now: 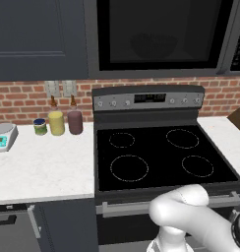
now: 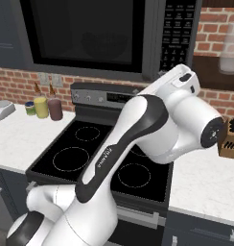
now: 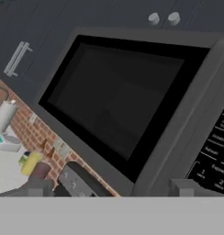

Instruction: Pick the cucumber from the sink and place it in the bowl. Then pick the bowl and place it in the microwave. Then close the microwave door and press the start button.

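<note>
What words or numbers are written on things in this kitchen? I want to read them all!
None can be read for sure.
Microwave keypad: pale button labels, too blurred.
Stove display: pale marks, too small.
Robot arm: small grey lettering, too blurred.
Kitchen scale: green screen, no readable digits.

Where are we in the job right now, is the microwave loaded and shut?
Done, by the look of it: the bowl shows dimly behind the glass of the microwave door, which looks shut. Whether the cucumber is in the bowl can't be told. In hand: the claw is open and empty, facing the microwave. Left: pressing start on the keypad.
</note>
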